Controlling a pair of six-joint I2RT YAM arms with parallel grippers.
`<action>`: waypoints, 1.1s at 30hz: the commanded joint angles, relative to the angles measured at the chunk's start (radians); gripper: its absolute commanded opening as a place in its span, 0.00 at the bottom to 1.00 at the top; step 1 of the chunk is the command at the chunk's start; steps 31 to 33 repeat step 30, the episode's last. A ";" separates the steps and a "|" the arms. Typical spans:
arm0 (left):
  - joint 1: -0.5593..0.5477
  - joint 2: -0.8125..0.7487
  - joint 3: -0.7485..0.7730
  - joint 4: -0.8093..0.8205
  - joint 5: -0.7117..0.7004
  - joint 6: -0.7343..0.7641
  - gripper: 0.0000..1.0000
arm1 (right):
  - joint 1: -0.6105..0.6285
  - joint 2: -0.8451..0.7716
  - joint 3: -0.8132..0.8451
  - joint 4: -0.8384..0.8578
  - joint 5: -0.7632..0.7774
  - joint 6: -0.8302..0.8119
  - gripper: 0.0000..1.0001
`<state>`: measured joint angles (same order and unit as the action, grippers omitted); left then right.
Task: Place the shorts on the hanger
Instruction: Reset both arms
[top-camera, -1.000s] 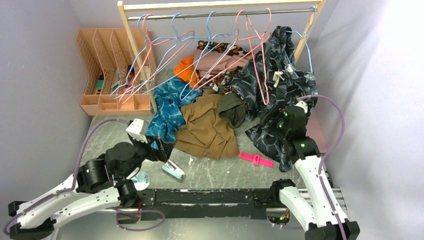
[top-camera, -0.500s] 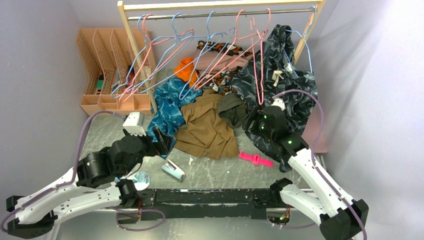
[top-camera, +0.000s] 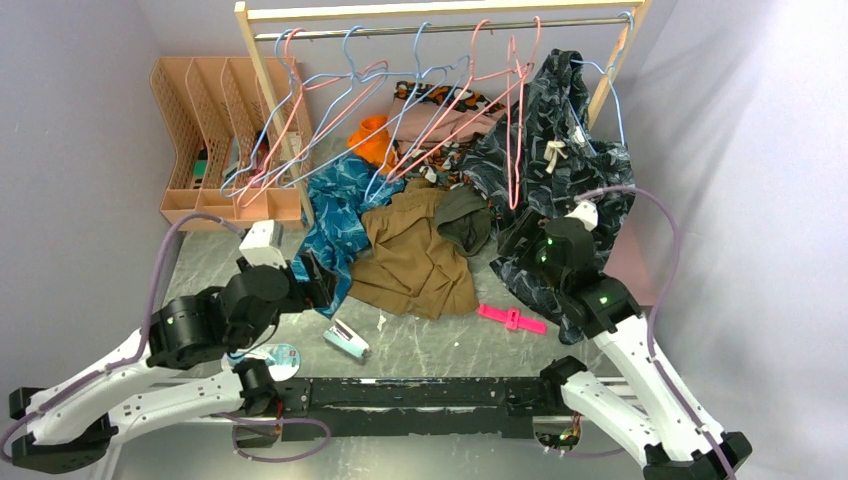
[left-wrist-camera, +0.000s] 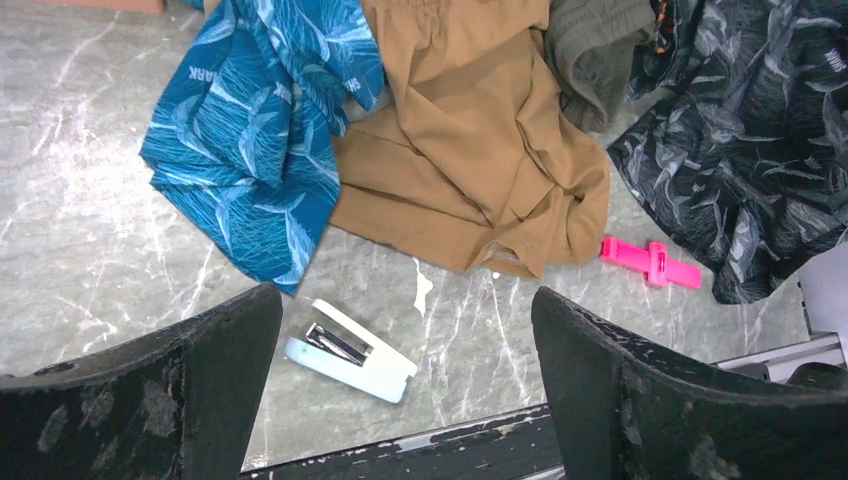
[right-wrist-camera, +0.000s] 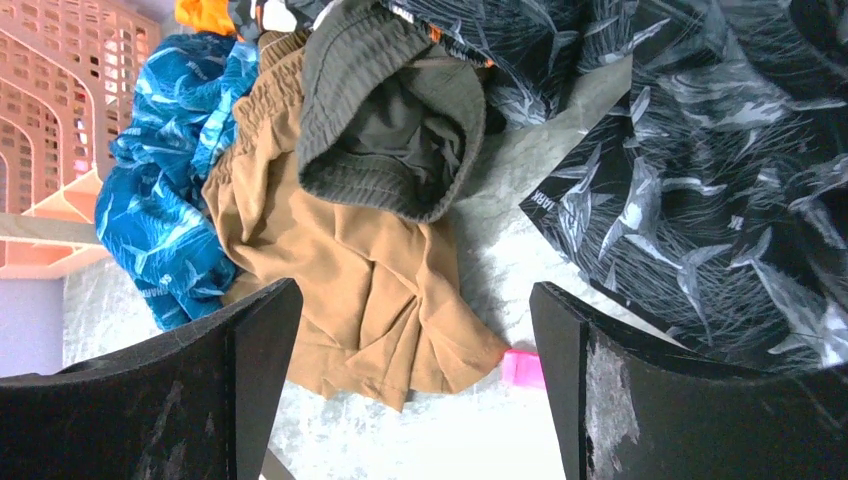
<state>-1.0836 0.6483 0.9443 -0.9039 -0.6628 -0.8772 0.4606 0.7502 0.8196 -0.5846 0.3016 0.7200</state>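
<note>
The shorts (top-camera: 560, 140), dark navy with a pale leaf print and a white drawstring, hang draped over the light-blue hanger (top-camera: 613, 100) at the right end of the rail. Their lower part trails on the table (right-wrist-camera: 720, 180), also at the top right of the left wrist view (left-wrist-camera: 750, 150). My right gripper (top-camera: 512, 236) hovers just left of the shorts' lower part, open (right-wrist-camera: 415, 290) with nothing between its fingers. My left gripper (top-camera: 318, 280) is far from them, near the teal garment. It is open (left-wrist-camera: 405, 300) over bare table above a stapler.
Pink and blue wire hangers (top-camera: 440, 80) hang on the wooden rack's rail. A teal garment (top-camera: 335, 210), a brown garment (top-camera: 415, 255) and an olive one (top-camera: 465, 218) lie mid-table. A pink clip (top-camera: 511, 318), a stapler (top-camera: 346, 338) and a peach file organizer (top-camera: 215, 130) are nearby.
My right arm swung left away from the shorts, then eased back a little, and its jaws spread wider. A pink hanger beside the shorts swung. My left arm shifted slightly up and left.
</note>
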 joint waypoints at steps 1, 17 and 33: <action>0.003 -0.049 0.052 -0.019 -0.066 0.077 0.99 | 0.006 0.002 0.128 -0.092 0.031 -0.068 0.89; 0.004 -0.178 0.006 0.092 -0.184 0.239 0.99 | 0.002 -0.016 0.468 0.012 0.049 -0.319 1.00; 0.004 -0.212 -0.141 0.105 -0.201 0.203 0.99 | 0.002 -0.131 0.141 0.104 0.110 -0.335 1.00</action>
